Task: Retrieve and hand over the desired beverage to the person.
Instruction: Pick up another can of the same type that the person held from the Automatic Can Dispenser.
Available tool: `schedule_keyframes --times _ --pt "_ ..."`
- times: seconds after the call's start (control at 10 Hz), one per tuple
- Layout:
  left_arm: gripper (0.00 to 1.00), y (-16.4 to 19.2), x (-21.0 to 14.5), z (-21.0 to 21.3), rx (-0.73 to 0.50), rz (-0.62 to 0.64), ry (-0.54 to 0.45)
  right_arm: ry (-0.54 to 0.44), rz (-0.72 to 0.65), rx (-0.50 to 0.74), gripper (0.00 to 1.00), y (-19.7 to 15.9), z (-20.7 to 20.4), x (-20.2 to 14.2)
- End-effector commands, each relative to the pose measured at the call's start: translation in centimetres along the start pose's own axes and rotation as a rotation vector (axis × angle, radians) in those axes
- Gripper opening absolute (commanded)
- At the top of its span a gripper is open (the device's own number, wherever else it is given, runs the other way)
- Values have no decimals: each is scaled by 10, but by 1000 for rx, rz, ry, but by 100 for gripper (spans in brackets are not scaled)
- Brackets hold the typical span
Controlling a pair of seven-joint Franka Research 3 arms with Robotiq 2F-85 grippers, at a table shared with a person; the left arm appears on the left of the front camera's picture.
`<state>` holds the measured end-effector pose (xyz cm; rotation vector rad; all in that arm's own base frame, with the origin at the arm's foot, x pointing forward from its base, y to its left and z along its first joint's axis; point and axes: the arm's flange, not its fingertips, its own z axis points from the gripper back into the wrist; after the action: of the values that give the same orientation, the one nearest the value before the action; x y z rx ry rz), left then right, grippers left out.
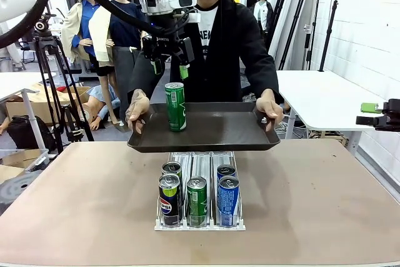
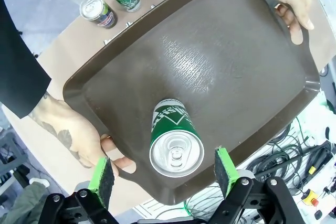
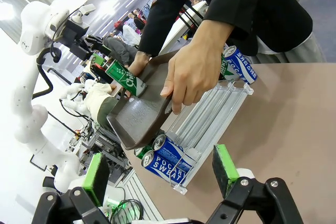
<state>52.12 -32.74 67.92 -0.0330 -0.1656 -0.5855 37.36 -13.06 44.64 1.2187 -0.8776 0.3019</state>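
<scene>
Nearest on the tan table [image 1: 325, 204]: a clear rack [image 1: 200, 226] w/ cans in lanes, incl. a Pepsi can [image 1: 169, 199] and a blue can [image 1: 228, 199]. Just beyond, above the rack's far end, the person's hands [image 1: 270, 105] hold a dark tray [image 1: 219, 130] roughly level.

The green can [image 1: 175, 105] stands upright on the tray, toward the robot's left. The left gripper [image 1: 170, 68] hangs directly over it, spread wide. In the wrist view its green pads [image 2: 102, 174] flank the can top w/o touching, so nothing is gripped. The right gripper [image 1: 377, 114] sits off at the right edge, also spread wide & empty.

Progress: drink is on the person's tray and free of the robot, so the handover looks basically done. Prob. left: lift the arm clear so the tray can go.

Behind the person [image 1: 219, 35]: a tripod [image 1: 53, 60] at left, a white table [image 1: 319, 95] and a white brick wall [image 1: 362, 17] at right. It looks like a lab or studio, cluttered further back.
</scene>
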Motion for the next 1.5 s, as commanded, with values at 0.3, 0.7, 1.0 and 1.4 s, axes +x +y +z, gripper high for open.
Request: schedule_keyframes --times 0.3,0.7,1.0,1.4 --pt "100 59 -46 39 -169 116 -56 -5 0 7 100 0 0 0" --pt "100 157 -129 22 -518 290 -183 -5 0 7 100 0 0 0" --pt "100 214 -208 -1 -879 350 -347 -5 0 7 100 0 0 0" --pt "100 269 -242 -76 -1139 458 -376 -5 0 7 100 0 0 0"
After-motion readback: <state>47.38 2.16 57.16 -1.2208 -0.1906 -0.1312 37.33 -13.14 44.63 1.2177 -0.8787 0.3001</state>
